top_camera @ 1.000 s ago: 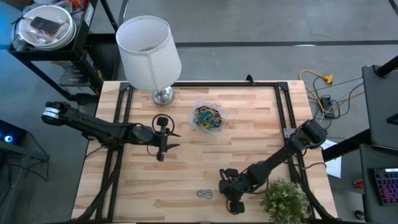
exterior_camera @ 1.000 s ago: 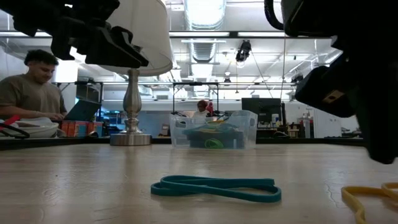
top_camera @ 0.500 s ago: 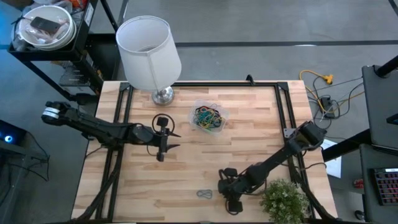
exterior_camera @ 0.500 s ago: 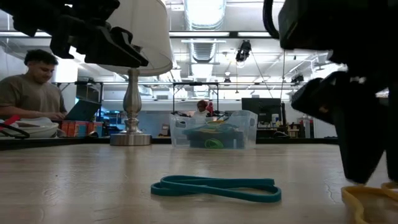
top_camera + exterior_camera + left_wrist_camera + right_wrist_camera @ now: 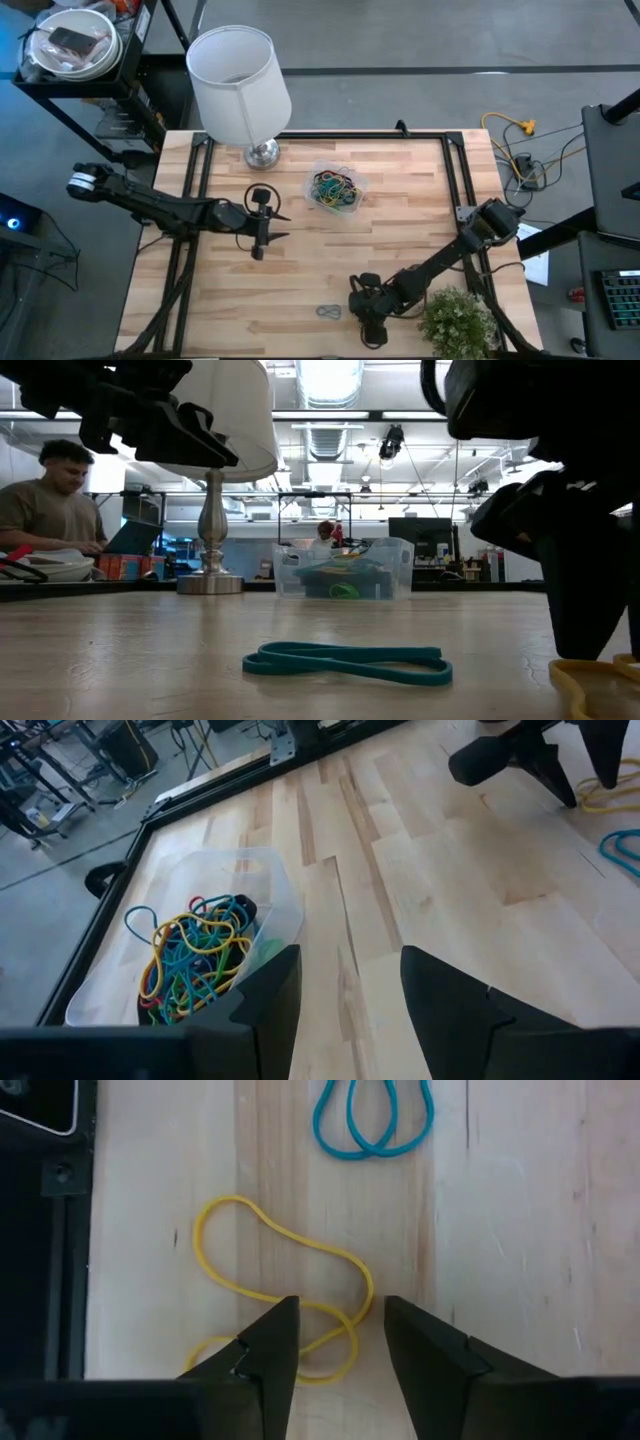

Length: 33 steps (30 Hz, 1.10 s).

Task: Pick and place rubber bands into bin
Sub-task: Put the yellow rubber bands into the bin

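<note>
At the table's 6 o'clock edge, a yellow rubber band point(image 5: 283, 1290) lies lengthwise toward the right gripper point(image 5: 337, 1342), whose spread, empty fingers straddle its near end.

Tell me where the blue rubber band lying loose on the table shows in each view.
High view: blue rubber band near the table's front edge, beside the right end effector.
Low view: in the foreground, centre.
Left wrist view: at the right edge.
Right wrist view: top centre.
Shared landmark: the yellow rubber band beside it.
</note>
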### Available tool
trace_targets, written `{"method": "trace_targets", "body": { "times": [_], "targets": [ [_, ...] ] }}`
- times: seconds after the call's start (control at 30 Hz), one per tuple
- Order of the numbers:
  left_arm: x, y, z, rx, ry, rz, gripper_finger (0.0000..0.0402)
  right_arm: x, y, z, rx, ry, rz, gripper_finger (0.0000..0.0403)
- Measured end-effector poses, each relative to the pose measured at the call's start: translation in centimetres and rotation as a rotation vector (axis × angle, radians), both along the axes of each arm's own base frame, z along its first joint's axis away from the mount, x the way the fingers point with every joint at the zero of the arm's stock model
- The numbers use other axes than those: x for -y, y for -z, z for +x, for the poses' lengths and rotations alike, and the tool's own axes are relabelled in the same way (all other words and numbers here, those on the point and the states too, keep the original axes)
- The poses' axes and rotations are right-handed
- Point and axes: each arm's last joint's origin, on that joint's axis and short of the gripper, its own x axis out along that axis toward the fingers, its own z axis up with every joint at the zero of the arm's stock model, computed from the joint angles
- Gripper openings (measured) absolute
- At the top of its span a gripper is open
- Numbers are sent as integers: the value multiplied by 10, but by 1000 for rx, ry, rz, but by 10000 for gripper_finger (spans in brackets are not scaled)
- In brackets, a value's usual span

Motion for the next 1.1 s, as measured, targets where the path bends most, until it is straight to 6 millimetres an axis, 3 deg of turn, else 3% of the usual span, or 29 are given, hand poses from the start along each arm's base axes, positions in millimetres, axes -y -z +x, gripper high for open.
{"method": "trace_targets", "body": {
  "times": [0.4,0.67,0.8,0.97,1.1],
  "targets": [
    [0,0,0,-1,0,-1,157,-13,2,-13,37,-3,-98,126],
    [0,0,0,-2,-1,-1,157,-15,14,-16,18,-4,-160,108],
    [0,0,0,-2,0,-1,158,-15,14,-16,24,-3,-176,84],
    [1,0,0,-1,3,-1,158,-18,9,-12,48,-94,-208,23],
    [1,0,0,-2,4,-1,158,-22,2,-7,91,-159,-250,9]
  ]
}}
